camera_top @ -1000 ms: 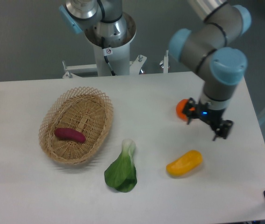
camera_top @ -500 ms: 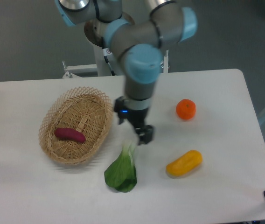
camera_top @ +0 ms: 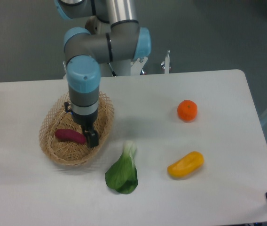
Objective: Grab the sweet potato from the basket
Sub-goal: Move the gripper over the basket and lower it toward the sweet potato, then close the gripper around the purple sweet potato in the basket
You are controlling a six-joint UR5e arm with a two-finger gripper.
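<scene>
Purple sweet potato [camera_top: 70,136] lies lengthwise left-right in the basket [camera_top: 53,153], just left of the hand [camera_top: 91,139]; its opening is unclear.

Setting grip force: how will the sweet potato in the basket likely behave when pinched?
The sweet potato looks firm, so probably stiff. Its smooth skin and rounded ends may slip or roll between the fingers. Lying loose in the basket, it could shift if the gripper nudges it.

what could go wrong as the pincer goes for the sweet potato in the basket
1. The pincer sits at the right end of the sweet potato, not over its middle, so a grip there may let the tuber swing or slip.
2. It is close to the near side of the basket; a finger could catch the wicker wall and drag or lift the basket.
</scene>
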